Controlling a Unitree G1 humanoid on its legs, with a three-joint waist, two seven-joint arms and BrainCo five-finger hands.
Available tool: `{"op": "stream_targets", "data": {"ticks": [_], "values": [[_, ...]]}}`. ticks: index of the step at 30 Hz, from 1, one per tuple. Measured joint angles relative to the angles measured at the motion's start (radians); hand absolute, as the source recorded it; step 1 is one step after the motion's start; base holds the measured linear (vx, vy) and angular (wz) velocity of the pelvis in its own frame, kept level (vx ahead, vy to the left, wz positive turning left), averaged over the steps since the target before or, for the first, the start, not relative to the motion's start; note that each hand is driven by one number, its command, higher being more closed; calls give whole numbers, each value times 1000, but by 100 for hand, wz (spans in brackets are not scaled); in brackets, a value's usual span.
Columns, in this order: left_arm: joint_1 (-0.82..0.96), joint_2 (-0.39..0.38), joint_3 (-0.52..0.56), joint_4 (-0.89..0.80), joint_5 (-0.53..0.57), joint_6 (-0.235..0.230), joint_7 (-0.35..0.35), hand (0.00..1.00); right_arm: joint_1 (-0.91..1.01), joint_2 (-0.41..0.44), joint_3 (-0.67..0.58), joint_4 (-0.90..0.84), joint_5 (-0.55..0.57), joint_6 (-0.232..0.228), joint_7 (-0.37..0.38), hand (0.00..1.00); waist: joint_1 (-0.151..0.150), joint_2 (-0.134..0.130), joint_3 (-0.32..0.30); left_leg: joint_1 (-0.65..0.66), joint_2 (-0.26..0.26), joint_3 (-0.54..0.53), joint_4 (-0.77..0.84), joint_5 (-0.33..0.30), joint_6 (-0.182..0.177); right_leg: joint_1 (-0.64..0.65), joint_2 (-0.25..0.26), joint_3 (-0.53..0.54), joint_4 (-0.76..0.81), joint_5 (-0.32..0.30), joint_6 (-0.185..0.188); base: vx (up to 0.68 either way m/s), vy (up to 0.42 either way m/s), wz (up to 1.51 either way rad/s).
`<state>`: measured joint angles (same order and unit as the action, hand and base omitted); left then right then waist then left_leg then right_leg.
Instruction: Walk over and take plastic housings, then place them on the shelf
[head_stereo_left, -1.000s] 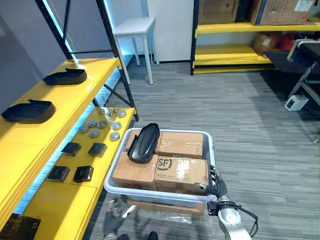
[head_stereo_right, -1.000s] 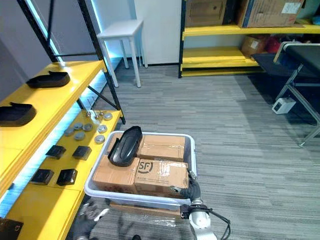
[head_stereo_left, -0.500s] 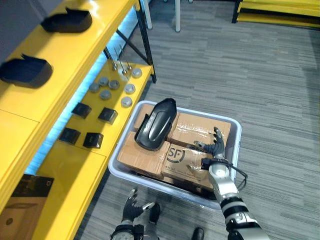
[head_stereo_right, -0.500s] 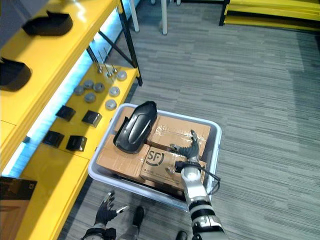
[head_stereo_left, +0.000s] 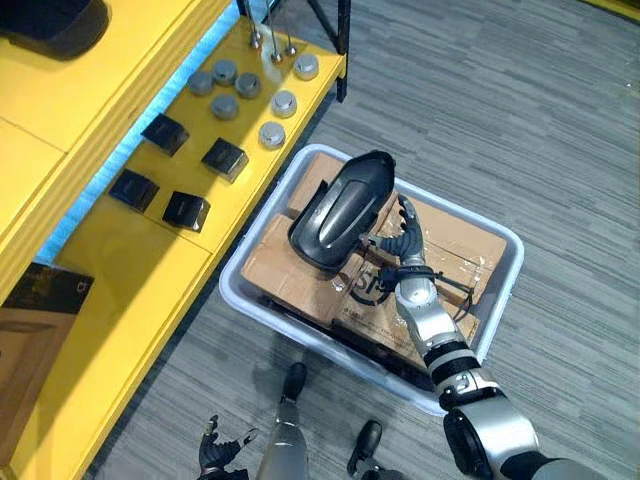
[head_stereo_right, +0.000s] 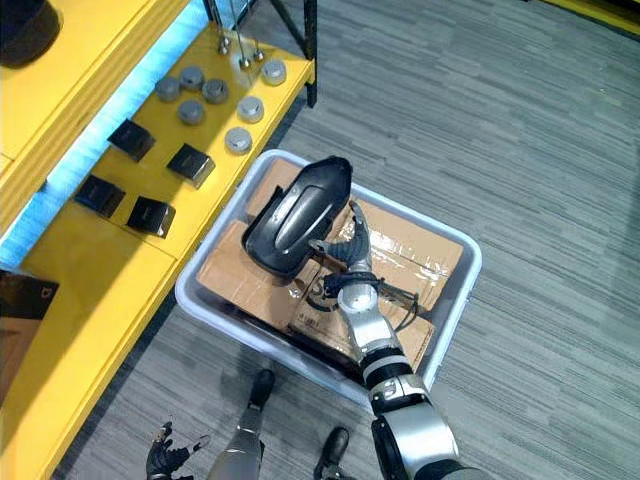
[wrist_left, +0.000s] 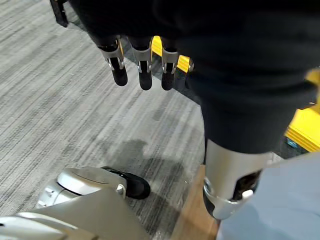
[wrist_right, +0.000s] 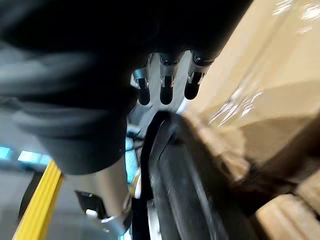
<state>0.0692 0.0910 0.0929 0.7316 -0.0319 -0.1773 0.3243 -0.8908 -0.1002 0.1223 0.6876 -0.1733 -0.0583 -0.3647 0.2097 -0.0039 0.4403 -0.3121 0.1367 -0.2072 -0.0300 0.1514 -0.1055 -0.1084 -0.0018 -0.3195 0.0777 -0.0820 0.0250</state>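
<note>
In the grey bin (head_stereo_left: 300, 343), on top of the cardboard boxes (head_stereo_left: 460, 245), lies the black housing (head_stereo_left: 340, 212). The right hand (head_stereo_left: 400, 246) is just beside its right edge, fingers spread and loose, gripping nothing; contact is unclear. The left hand (wrist_left: 142, 65) hangs over the carpet (wrist_left: 60, 95), fingers straight.

Dark housing (head_stereo_left: 340, 212) here: smooth moulded plastic, a soft sheen along its ridge. Under it are brown cardboard boxes (head_stereo_left: 465, 250), matt paper with clear tape glinting across the tops. The bin (head_stereo_left: 270, 318) is pale, smooth plastic. Right hand (head_stereo_left: 402, 238): silver metallic fingers, dark matt tips, a ribbed black cover. On the left, the shelf (head_stereo_left: 110, 300) is smooth glossy yellow, carrying dull grey metal discs (head_stereo_left: 272, 134) and matt black blocks (head_stereo_left: 186, 210). Floor (head_stereo_left: 560, 120): grey ribbed carpet.
</note>
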Motion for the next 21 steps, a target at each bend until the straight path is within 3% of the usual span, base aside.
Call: {"op": "stream_targets", "data": {"ticks": [6,12,17,21], "values": [[-31,12,-2,17,-3,-12,0,0,-109,-56,147,6,-104,-18,22,0,21,-17,12,-35,-9,-32,-1,11,-14,-22,-2,-23,-2,-2,2,-32,29,13],[-36,45,-41,35,-4,-27,-1,0,-215,-91,292,121,-225,-35,78,0,31,-33,21,-53,-13,-54,-53,64,-14,-44,-2,-29,-17,-2,2,-38,21,9],[-61,57,-69,46,-5,-29,-5,0,-221,-114,290,228,-207,-37,123,0,50,-37,23,-68,-17,-70,-55,79,-14,-53,-2,-44,-16,-2,2,-6,20,9],[-66,59,-72,55,-5,-29,-11,0,-221,-126,284,254,-146,-35,169,0,48,-38,24,-66,-15,-68,-55,82,-14,-53,-2,-42,-14,-2,2,9,0,-2]]}}
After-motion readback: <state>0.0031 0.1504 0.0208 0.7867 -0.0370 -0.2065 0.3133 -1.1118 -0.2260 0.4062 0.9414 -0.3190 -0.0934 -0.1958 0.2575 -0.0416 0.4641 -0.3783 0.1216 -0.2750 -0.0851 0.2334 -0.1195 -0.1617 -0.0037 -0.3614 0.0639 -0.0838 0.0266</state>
